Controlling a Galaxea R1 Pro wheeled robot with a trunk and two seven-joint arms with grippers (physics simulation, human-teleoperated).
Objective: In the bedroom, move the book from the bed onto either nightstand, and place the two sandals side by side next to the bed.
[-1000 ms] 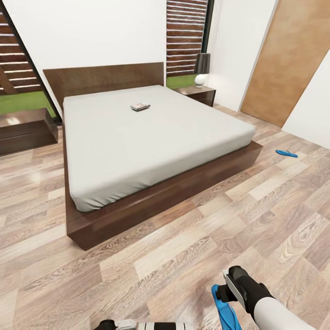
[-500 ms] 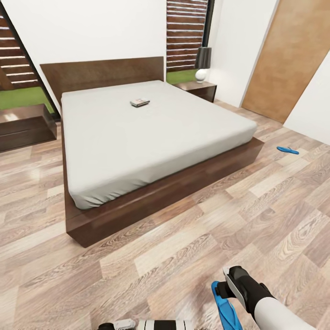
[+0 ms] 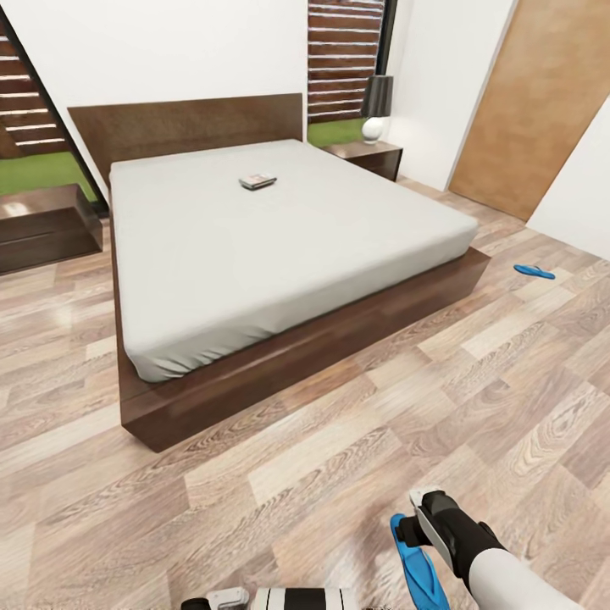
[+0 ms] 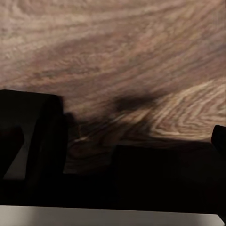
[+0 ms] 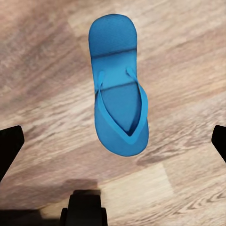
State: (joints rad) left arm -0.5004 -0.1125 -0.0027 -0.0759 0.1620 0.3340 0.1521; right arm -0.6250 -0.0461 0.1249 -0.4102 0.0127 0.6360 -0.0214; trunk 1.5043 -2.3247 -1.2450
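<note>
The bed (image 3: 280, 246) with its off-white mattress stands ahead of me, and the book (image 3: 257, 180) lies on it near the headboard. A nightstand (image 3: 373, 154) carrying a lamp stands at the bed's far right corner. One blue sandal (image 3: 418, 566) (image 5: 118, 101) lies on the floor just under my right gripper (image 3: 421, 524), whose fingers are open wide on either side of it without touching. The other sandal (image 3: 534, 271) lies on the floor to the right of the bed. My left gripper (image 3: 212, 601) hangs low over the planks, open and with nothing in it.
A low dark wooden unit (image 3: 42, 224) stands left of the bed by the window. A brown wooden door (image 3: 525, 110) is at the right wall. Wood-plank floor (image 3: 322, 440) stretches between me and the bed's foot.
The whole picture has slid slightly upward, so the camera has moved. The right gripper stays over the near sandal, and the book and far sandal lie as before.
</note>
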